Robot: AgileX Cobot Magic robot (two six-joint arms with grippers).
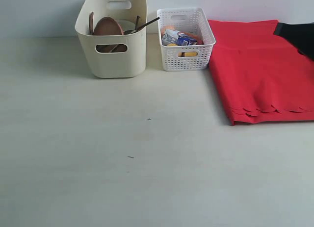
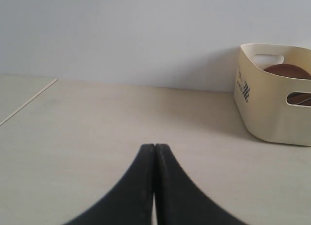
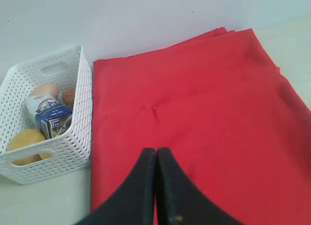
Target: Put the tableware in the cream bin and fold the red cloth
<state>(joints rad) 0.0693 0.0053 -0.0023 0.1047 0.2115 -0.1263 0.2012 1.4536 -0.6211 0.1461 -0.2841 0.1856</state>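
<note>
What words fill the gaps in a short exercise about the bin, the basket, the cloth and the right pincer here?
The brown plate stands inside the ____ bin.
The white basket sits between that bin and the ____ cloth.
The right pincer, closed, hangs over the ____.
Missing words: cream; red; cloth.

left tool [image 2: 154,148]: two matte black fingers [image 2: 131,191], smooth, curved, tapering to rounded tips | right tool [image 3: 156,152]: same black tapered pair, tiny pale speck on one | exterior: black angular arm part [image 1: 298,35]
</note>
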